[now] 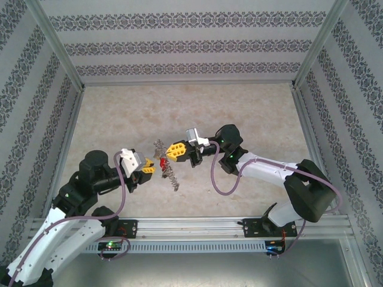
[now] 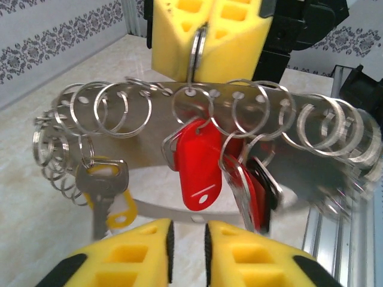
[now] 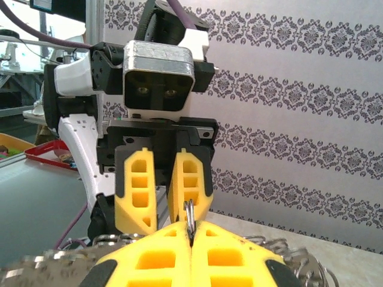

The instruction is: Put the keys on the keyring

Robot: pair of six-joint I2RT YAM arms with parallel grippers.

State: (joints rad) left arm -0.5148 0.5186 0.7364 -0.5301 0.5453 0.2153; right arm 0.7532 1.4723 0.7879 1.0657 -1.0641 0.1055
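The keyring (image 1: 169,170) hangs in mid-air between my two grippers. It is a silvery metal strip (image 2: 218,94) carrying many split rings. My right gripper (image 1: 172,150) is shut on one upright ring (image 3: 189,214), which sticks up between its yellow fingers (image 2: 179,42). Below that ring hangs a key with a red tag (image 2: 197,161). To the left hangs a key with a yellow tag (image 2: 108,191), and to the right hang red and black ones (image 2: 254,185). My left gripper (image 2: 188,242) sits just beside the keyring, open by a narrow gap with nothing in it.
An aluminium rail (image 1: 191,227) runs along the near edge of the beige table (image 1: 239,107). Patterned walls (image 1: 191,42) and metal posts close in the other three sides. Purple cables (image 1: 224,185) loop off both arms.
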